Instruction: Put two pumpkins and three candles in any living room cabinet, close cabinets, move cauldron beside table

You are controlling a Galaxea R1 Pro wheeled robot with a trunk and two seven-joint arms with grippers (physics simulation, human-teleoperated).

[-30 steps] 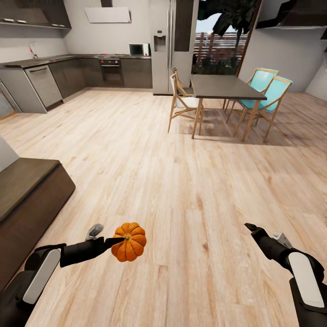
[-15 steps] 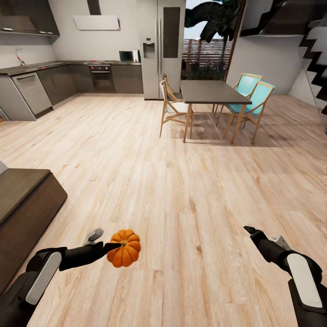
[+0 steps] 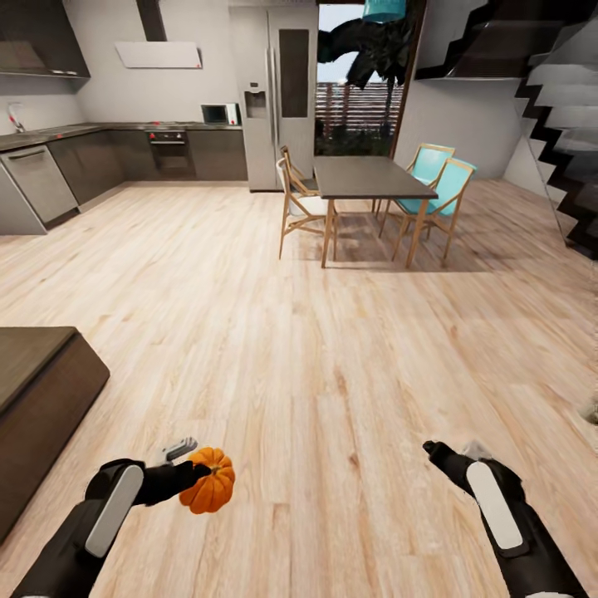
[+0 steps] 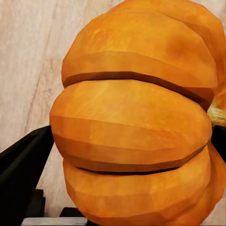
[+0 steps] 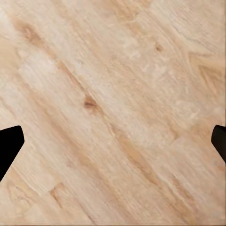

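While the head view looks across a light wood plank floor (image 3: 349, 374) toward a kitchen and a dining area, the left gripper (image 3: 195, 477) is clenched on a pumpkin (image 3: 208, 491), bright orange and ribbed, held up off the floor just ahead of the left arm. The left wrist view adds what the head view cannot: the pumpkin (image 4: 136, 117) seen close, its ribs running across, a pale stem at one edge, and a dark finger (image 4: 23, 165) pressed against its side, with floor planks behind it. The right gripper (image 3: 438, 453) hangs over bare floor, well apart from the pumpkin. In the head view its tip is too small to judge, but the right wrist view shows two dark fingertips (image 5: 8, 146) at opposite edges with wide bare planks (image 5: 113, 113) between them, so it is spread apart and holds nothing.

To the outer side of the left gripper stands the end of a low dark brown cabinet (image 3: 37, 399), near it but not touching. Far ahead of both grippers are a dark-topped dining table (image 3: 365, 176) with pale wood and turquoise chairs (image 3: 436, 187) around it, a tall grey refrigerator (image 3: 274, 91), grey kitchen counters (image 3: 100, 154), and dark stairs (image 3: 565, 124) beyond the right gripper's side
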